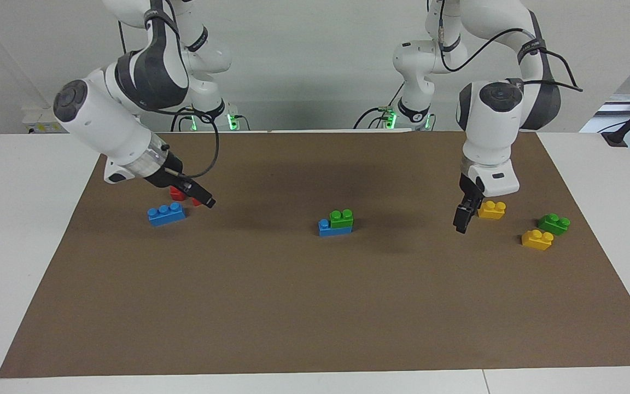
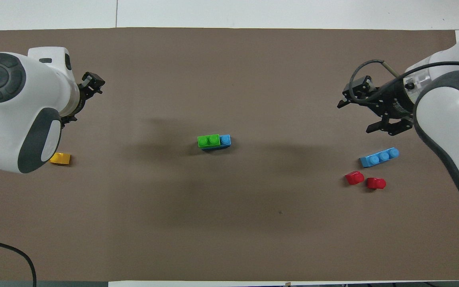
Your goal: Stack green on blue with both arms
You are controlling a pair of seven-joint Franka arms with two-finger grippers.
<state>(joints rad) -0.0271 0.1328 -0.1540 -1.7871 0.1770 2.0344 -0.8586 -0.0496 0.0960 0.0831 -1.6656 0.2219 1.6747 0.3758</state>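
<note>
The small green two-stud plastic brick [image 1: 342,218] sat on the long blue plastic brick [image 1: 334,229] mid-mat, well apart from both the left gripper [image 1: 461,220] and right gripper [image 1: 206,200], jaws apart, empty.

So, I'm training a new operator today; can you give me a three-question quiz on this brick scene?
1. True or false: the green brick sits on the blue brick in the middle of the mat.
2. How many yellow bricks show in the facing view?
3. The right claw hangs over: A) red blocks B) yellow bricks C) the stack.

Key: 1 true; 2 two; 3 A.
</note>
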